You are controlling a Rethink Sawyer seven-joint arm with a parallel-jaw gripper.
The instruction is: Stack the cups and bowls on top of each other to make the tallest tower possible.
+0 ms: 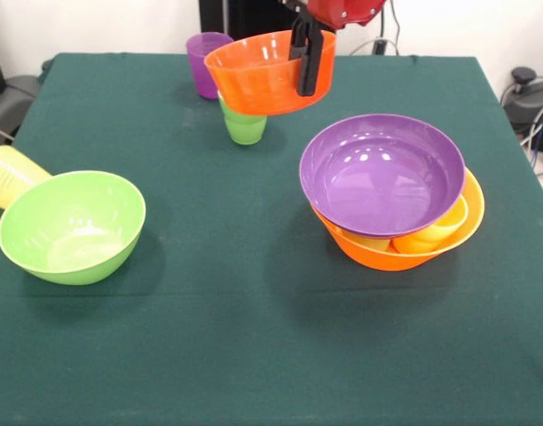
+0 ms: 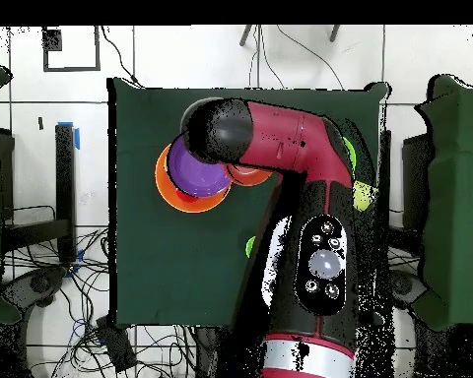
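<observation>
Gripping the small orange bowl [image 1: 264, 75] by its rim, the gripper [image 1: 309, 60] has one black finger inside the bowl and one outside, and holds it tilted in the air above the green table [image 1: 209, 355]. Behind the lifted bowl stands a lime green cup [image 1: 246, 127], partly hidden by it. Just beyond the bowl, on the side away from the fingers, a purple cup [image 1: 201, 60] stands upright.

Below the gripper and nearer the camera sits the tower [image 1: 396, 200]: the wide purple bowl [image 1: 382, 173] rests tilted on the largest yellow-orange bowl [image 1: 405, 253], with yellow-orange cups showing between them. In the overhead view the arm [image 2: 300, 187] covers much of the table, with the purple bowl [image 2: 193, 169] showing beside it.

Well away from the gripper on the opposite side, the deep lime green bowl [image 1: 72, 226] stands upright, touching a pale yellow cup [image 1: 10, 175] lying on its side.
</observation>
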